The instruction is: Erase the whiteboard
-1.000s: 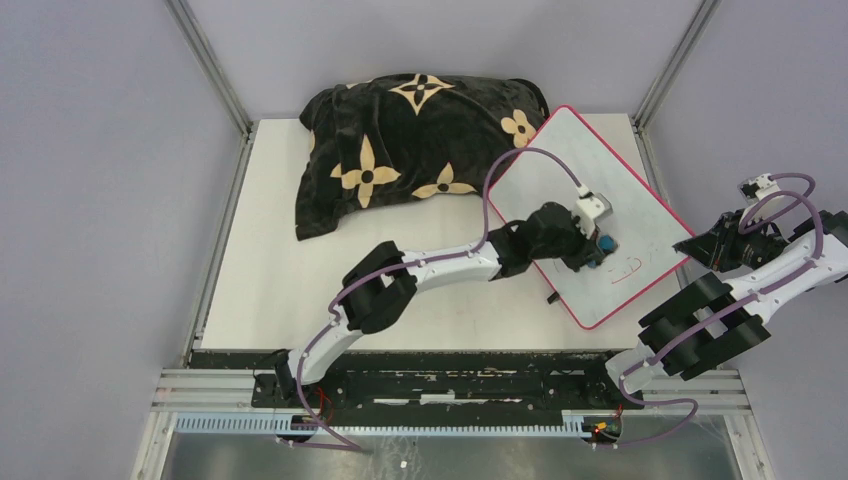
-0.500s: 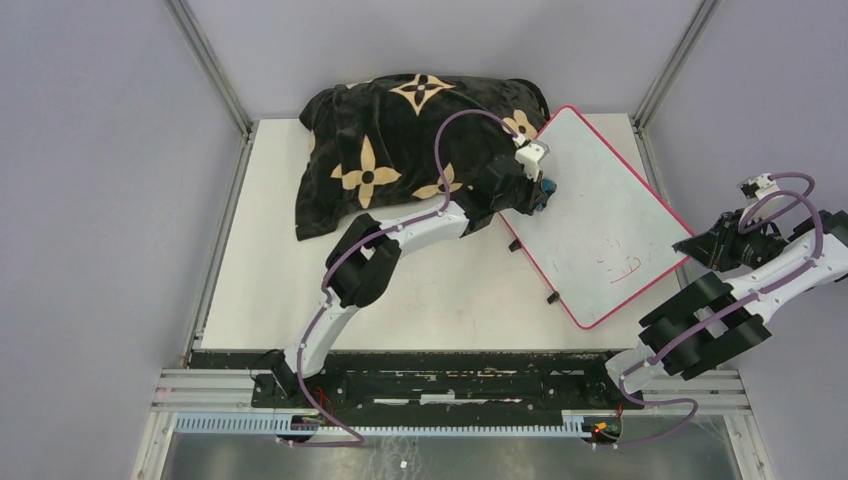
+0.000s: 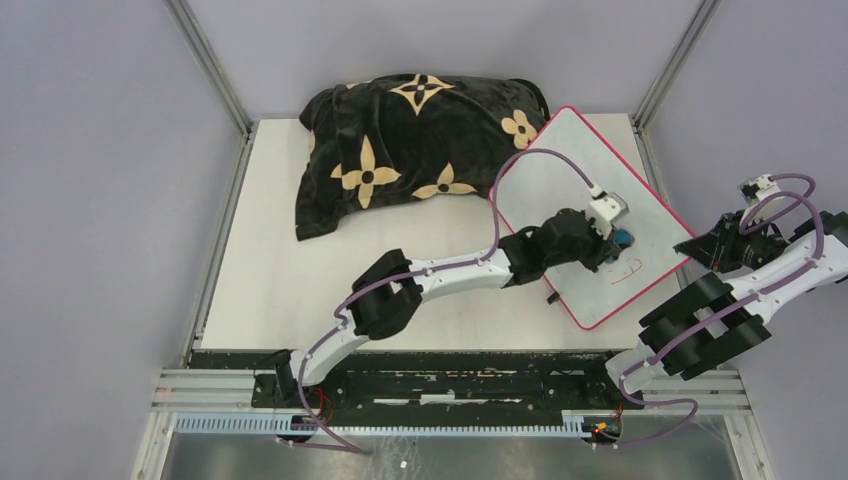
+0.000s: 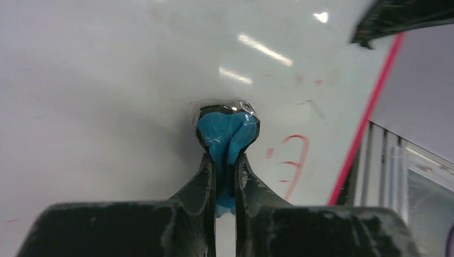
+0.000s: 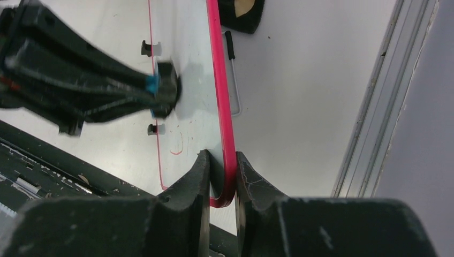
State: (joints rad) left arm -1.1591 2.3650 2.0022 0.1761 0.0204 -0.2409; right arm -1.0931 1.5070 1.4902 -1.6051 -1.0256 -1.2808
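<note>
The whiteboard point(image 3: 570, 185), white with a red-pink rim, lies tilted at the table's right. Red handwritten marks point(image 3: 629, 268) remain near its near-right edge. My left gripper point(image 3: 618, 238) is shut on a blue eraser point(image 4: 227, 128), which presses on the board just behind the marks point(image 4: 295, 159). My right gripper point(image 3: 692, 246) is shut on the board's rim point(image 5: 220, 101) at its right corner, one finger on each side of the rim. The left gripper and eraser also show in the right wrist view point(image 5: 159, 88).
A black pillow with tan flower pattern point(image 3: 400, 135) lies at the back, touching the board's far-left corner. A small black foot point(image 3: 552, 297) sticks out from the board's near edge. The metal frame rail point(image 5: 385, 91) runs along the table's right side.
My left gripper swept with the eraser from the board's middle to its far-left edge, then back to the near right beside the red marks. Fewer marks show now. The right gripper held still.
</note>
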